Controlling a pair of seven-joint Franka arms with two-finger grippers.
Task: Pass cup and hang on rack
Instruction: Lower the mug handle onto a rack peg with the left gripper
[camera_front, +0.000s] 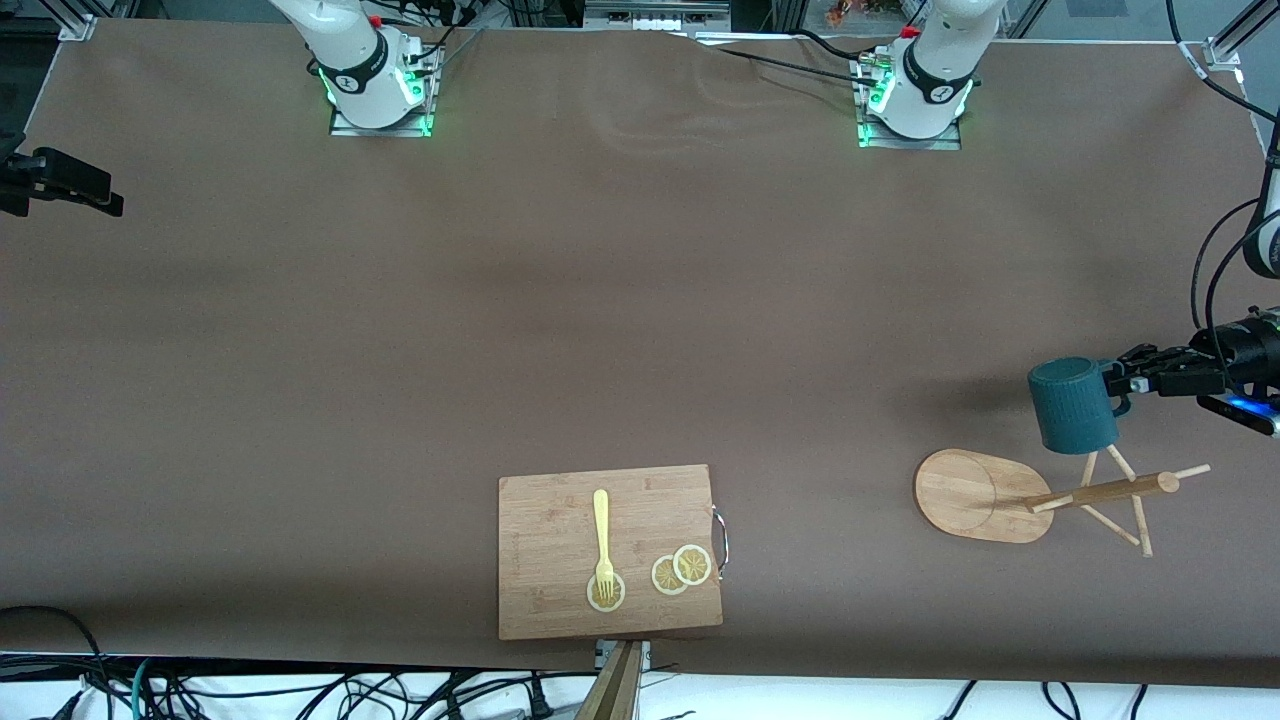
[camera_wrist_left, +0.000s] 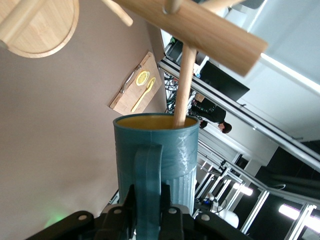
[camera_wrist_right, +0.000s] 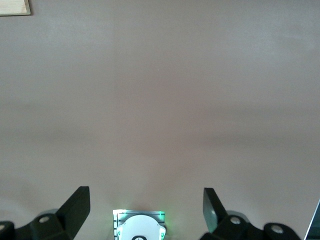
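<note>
Up front, the left gripper (camera_front: 1118, 383) clamps the cup (camera_front: 1072, 405) by its handle, mouth down over a peg of the rack (camera_front: 985, 495) at the left arm's end of the table. A cutting board (camera_front: 560, 590) with a fork (camera_front: 602, 535) lies nearer the camera.

Left wrist: a rack (camera_wrist_left: 210, 27) peg enters the cup (camera_wrist_left: 175, 150).

Right wrist: the right gripper (camera_wrist_right: 145, 207) waits with jaws spread wide, holding nothing, above the bare table (camera_wrist_right: 160, 100).

At the left arm's end of the surface (camera_front: 640, 300), the left claw (camera_front: 1122, 382) grips the teal cup (camera_front: 1072, 405) by its handle, holding it over the bamboo rack's (camera_front: 985, 495) pegs. A cutting board (camera_front: 560, 560) at the surface's near edge carries a fork (camera_front: 602, 535) and lemon slices (camera_front: 681, 570).
</note>
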